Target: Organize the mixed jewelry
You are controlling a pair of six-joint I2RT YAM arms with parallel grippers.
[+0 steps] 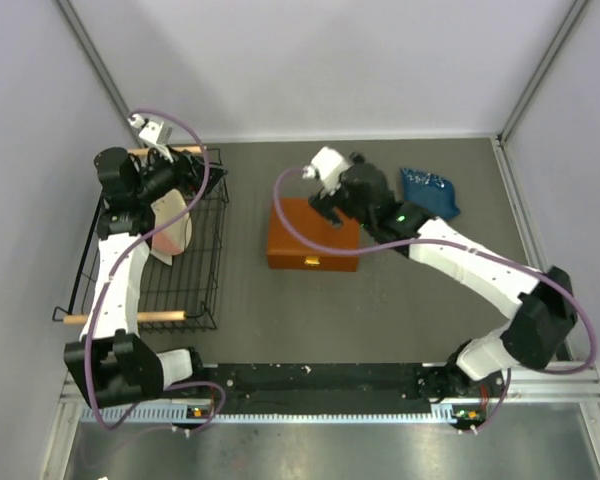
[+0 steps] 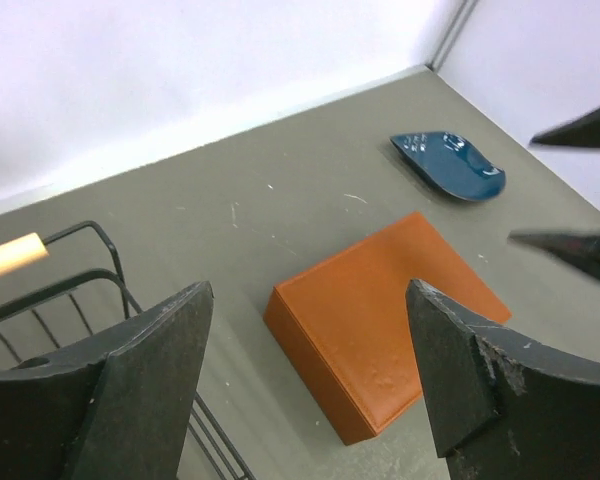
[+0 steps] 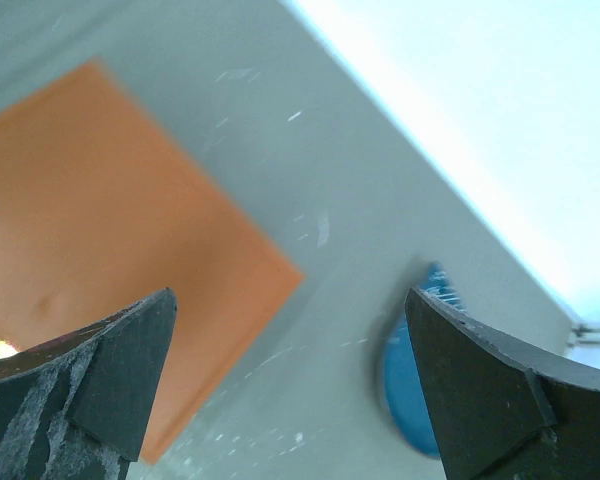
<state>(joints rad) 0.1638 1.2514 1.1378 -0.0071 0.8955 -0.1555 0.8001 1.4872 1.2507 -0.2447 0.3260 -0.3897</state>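
Your right gripper (image 3: 290, 300) hangs wide open and empty above the closed box (image 1: 300, 240). The jewelry (image 1: 427, 181) shows only as pale glints in the blue dish (image 1: 440, 205), just beyond one of its fingers. Your left gripper (image 2: 310, 300), also spread and empty, hovers over the basket (image 1: 195, 290), with the box ahead of it.

We see a plain orange-brown box (image 1: 310, 240) with a small gold-coloured clasp (image 1: 311, 262). The dish (image 1: 427, 190) is deep glossy blue. The worktop (image 1: 400, 310) is dull grey-green, flecked with pale scuffs. The wire basket (image 1: 219, 260) is black, and its handles (image 1: 130, 318) are light wood. The left fingers (image 2: 130, 400) are black. The right fingers (image 3: 500, 390) are black too, scuffed whitish. The cables (image 1: 277, 205) are mauve.
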